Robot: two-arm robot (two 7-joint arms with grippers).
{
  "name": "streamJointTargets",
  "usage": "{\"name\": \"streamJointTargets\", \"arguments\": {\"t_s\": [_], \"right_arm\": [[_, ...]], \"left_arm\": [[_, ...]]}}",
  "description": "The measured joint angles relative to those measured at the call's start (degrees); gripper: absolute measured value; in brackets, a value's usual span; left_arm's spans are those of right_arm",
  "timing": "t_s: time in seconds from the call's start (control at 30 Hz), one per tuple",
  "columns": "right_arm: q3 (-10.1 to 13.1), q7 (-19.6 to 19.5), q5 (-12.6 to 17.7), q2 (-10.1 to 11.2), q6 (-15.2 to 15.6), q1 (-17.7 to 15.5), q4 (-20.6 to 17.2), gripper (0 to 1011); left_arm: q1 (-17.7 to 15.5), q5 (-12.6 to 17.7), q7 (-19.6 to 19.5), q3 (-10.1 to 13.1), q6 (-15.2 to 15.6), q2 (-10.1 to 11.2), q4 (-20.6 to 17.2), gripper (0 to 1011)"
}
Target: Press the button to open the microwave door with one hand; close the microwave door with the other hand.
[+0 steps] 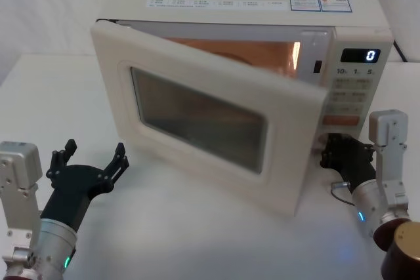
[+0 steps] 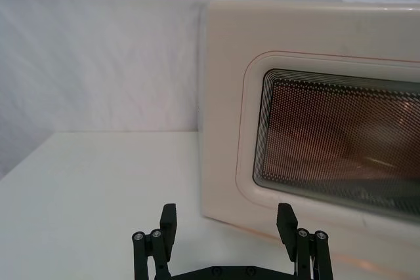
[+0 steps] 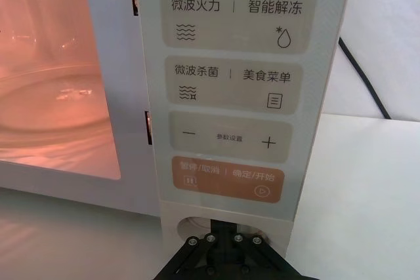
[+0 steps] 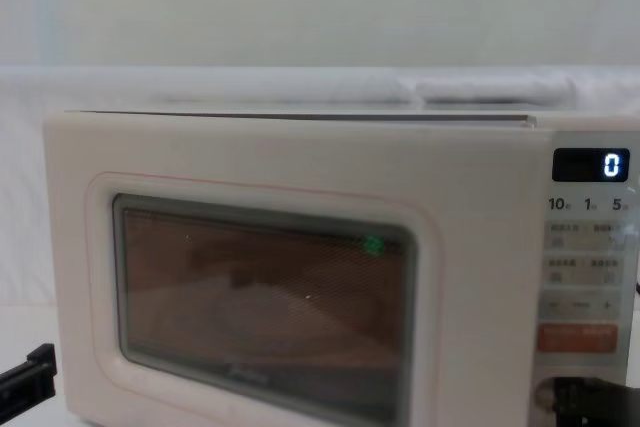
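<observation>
Your right gripper (image 1: 326,155) sits at the foot of the control strip, right where the button (image 3: 216,229) is, and the right wrist view shows its black linkage covering most of that pale oval. I cannot tell whether its fingers are together or apart, nor whether the tip is touching the button.

You can count the first half of the task as done: the door (image 1: 197,113) has sprung partly open, swung out on its left hinge, with the lit orange cavity showing behind its free edge. The microwave (image 1: 262,14) itself stands square on the white table (image 1: 197,240), display reading 0.

What remains is opening the door fully. Your left gripper (image 1: 92,162) hovers low above the table with its fingers spread wide, near the hinge side of the door and clear of it. My judgement is that you need to bring it across toward the free edge to swing the door wide open.
</observation>
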Motion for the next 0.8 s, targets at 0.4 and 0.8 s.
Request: {"name": "streamJointTargets", "arguments": {"t_s": [0.4, 0.8], "right_arm": [[0.0, -0.3, -1.1, 1.0, -0.1, -2.3, -2.9, 0], [-0.9, -0.2, -3.7, 2.9, -0.3, -8.1, -9.3, 0]], "left_arm": [[0.0, 0.0, 0.0, 0.0, 0.0, 0.0, 0.0, 1001], [0.0, 0.0, 0.0, 0.0, 0.0, 0.0, 0.0, 1001]]}}
